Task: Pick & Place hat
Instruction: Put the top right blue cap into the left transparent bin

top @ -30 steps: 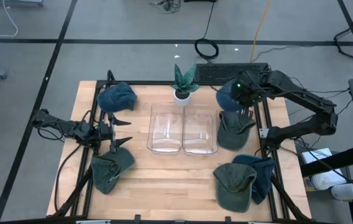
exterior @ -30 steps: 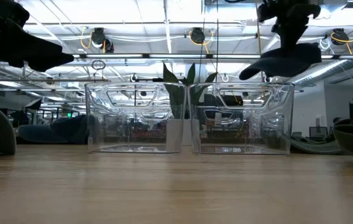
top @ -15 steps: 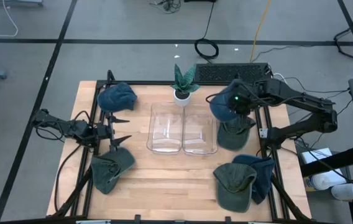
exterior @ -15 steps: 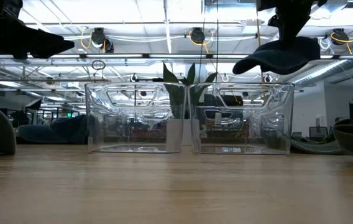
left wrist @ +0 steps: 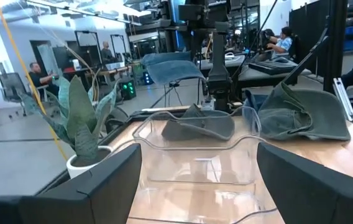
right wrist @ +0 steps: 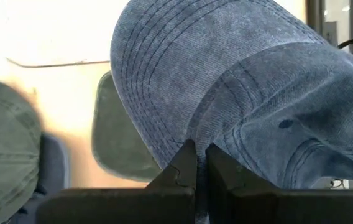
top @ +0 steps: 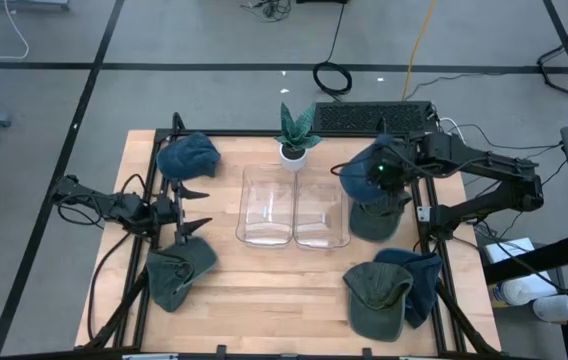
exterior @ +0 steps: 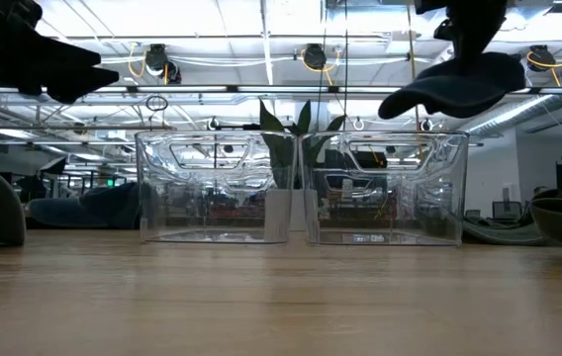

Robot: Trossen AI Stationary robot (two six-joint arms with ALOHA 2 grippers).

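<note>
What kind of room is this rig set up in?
Most likely a shared robotics lab or workshop: exposed ceiling pipework, people seated at workstations behind the wooden table, and cables trailing across a grey floor.

The high view looks straight down from well above, taking in the whole wooden tabletop (top: pixel 264 290), both arms and a stretch of floor around it. The low view sits at tabletop height and faces level across the wood toward the two clear bins (exterior: pixel 301 188) and the room behind; these same bins lie at the middle of the high view. The left wrist view looks forward between its own dark fingers (left wrist: pixel 301 180), across the bins and the potted plant (left wrist: pixel 80 127), toward the far arm. The right wrist view points downward, very close to a blue hat (right wrist: pixel 226 81) that fills most of it.
</note>
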